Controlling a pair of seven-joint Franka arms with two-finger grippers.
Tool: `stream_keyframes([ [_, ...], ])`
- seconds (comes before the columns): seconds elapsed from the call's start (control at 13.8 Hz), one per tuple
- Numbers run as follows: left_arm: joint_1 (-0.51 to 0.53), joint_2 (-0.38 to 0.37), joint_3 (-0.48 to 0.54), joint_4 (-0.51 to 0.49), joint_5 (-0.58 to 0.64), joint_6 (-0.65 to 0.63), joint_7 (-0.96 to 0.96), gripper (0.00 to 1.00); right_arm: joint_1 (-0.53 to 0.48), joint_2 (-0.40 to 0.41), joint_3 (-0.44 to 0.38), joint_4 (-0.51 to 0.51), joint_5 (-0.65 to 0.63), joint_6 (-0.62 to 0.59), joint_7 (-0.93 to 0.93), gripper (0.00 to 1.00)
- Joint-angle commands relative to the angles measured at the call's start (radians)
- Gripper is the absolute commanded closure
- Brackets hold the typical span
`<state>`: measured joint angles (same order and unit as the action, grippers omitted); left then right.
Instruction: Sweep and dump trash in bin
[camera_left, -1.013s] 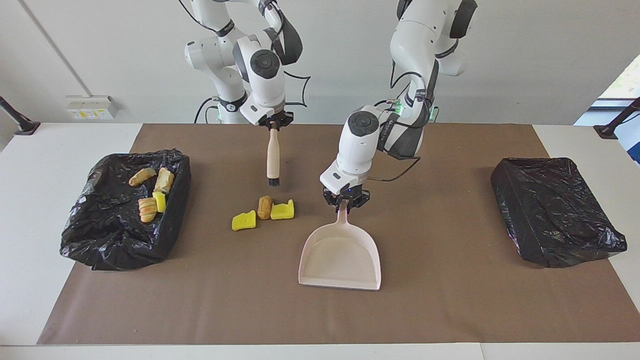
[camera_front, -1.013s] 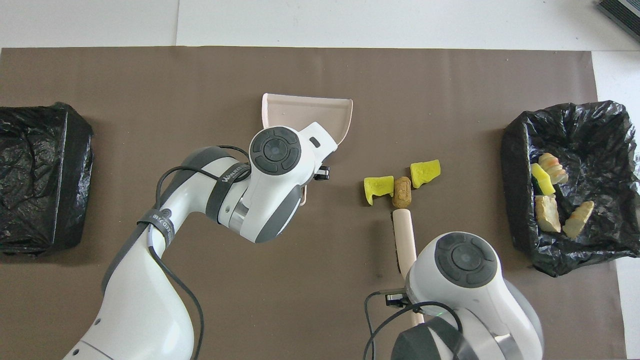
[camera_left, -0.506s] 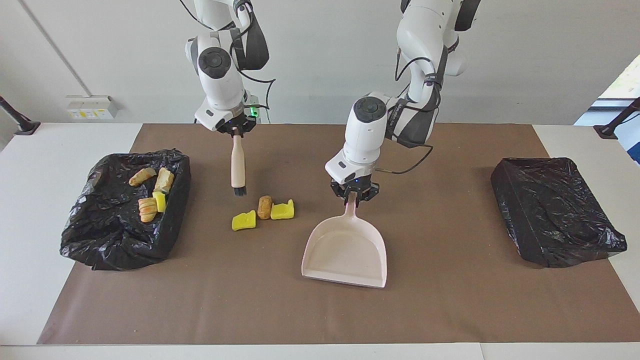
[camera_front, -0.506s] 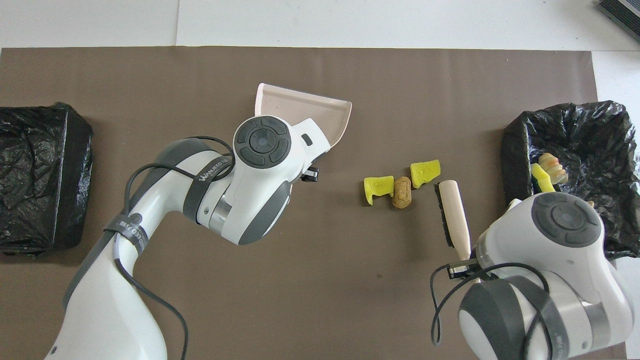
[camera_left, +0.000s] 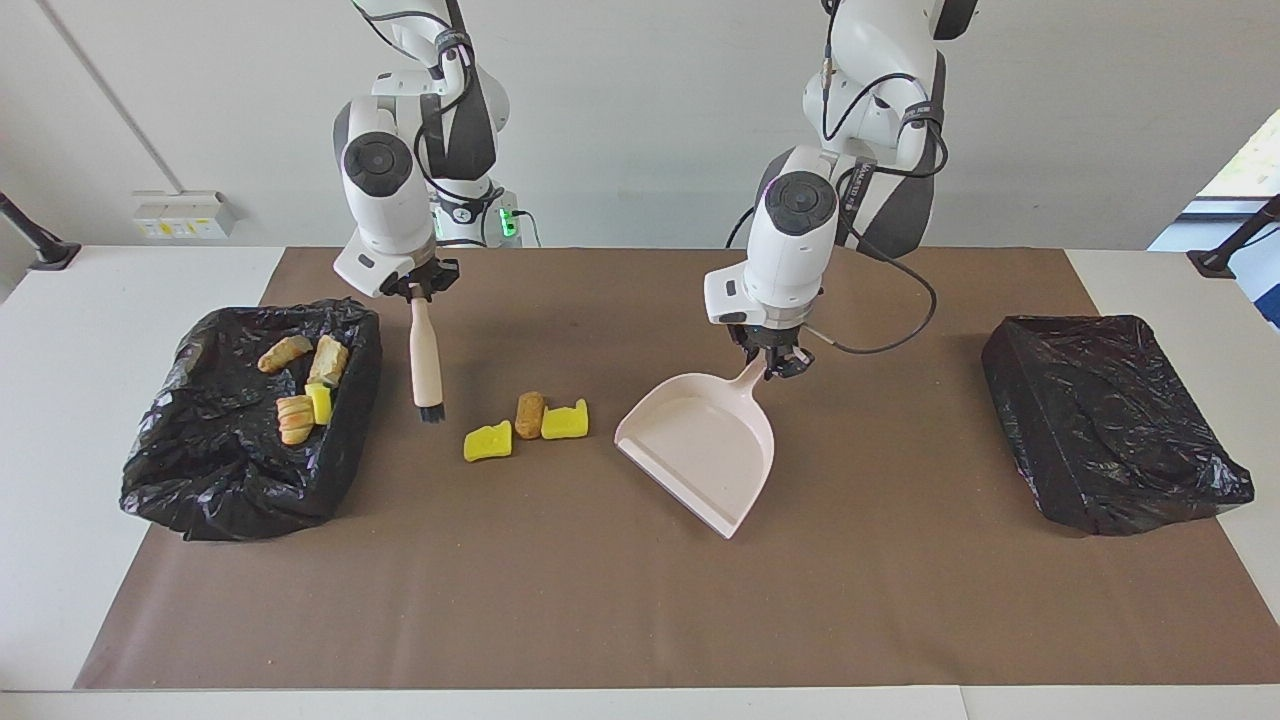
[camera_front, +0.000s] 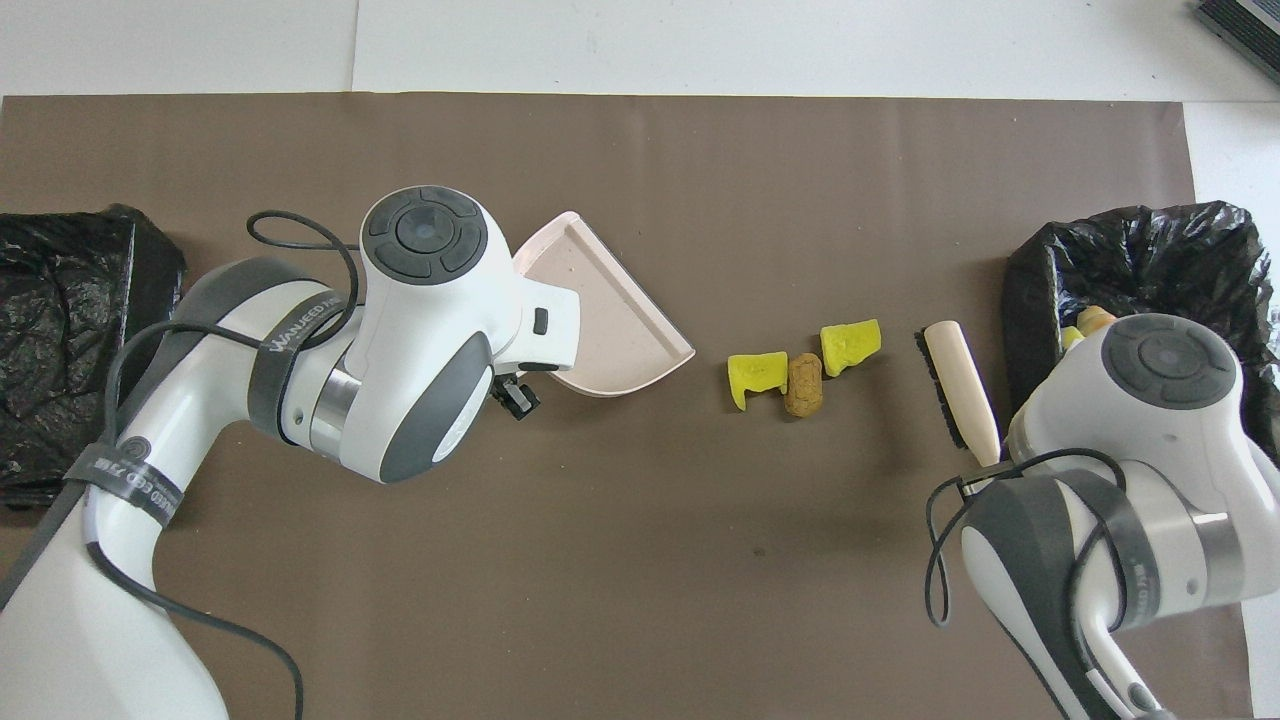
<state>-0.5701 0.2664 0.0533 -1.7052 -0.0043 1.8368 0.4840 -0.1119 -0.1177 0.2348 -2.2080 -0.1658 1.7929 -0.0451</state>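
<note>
Three bits of trash lie mid-mat in a row: a yellow wedge (camera_left: 488, 441) (camera_front: 757, 373), a brown cylinder (camera_left: 529, 414) (camera_front: 803, 385) and a second yellow wedge (camera_left: 565, 420) (camera_front: 850, 346). Several more bits (camera_left: 300, 385) lie in the black-lined bin (camera_left: 230, 500) (camera_front: 1030, 300) at the right arm's end. My right gripper (camera_left: 420, 287) is shut on the beige brush (camera_left: 427, 350) (camera_front: 960, 395), which hangs bristles down between the bin and the row. My left gripper (camera_left: 775, 360) (camera_front: 515, 395) is shut on the handle of the beige dustpan (camera_left: 700, 445) (camera_front: 600, 320), whose mouth is turned toward the trash.
A second black-lined bin (camera_left: 1110, 420) (camera_front: 70, 340) sits at the left arm's end of the brown mat, with nothing showing in it. White table borders the mat on all sides but the robots'.
The right gripper carried the brush from beside the trash toward the right arm's end. The left gripper drew back toward the robots and swung the dustpan's mouth round toward the trash.
</note>
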Motion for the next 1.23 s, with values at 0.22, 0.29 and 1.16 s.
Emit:
stream_keyframes([
  [0.22,0.022,-0.113,-0.001,-0.201,0.082,0.080,0.301,1.00,-0.002,0.118,0.020,0.034,-0.072,0.102,-0.012,1.00],
  [0.29,0.018,-0.133,-0.001,-0.241,0.098,0.113,0.347,1.00,0.000,0.115,0.020,0.033,-0.069,0.100,-0.012,1.00],
  [1.16,0.009,-0.183,-0.003,-0.333,0.139,0.167,0.544,1.00,0.241,0.202,0.020,-0.006,0.109,0.166,0.224,1.00],
])
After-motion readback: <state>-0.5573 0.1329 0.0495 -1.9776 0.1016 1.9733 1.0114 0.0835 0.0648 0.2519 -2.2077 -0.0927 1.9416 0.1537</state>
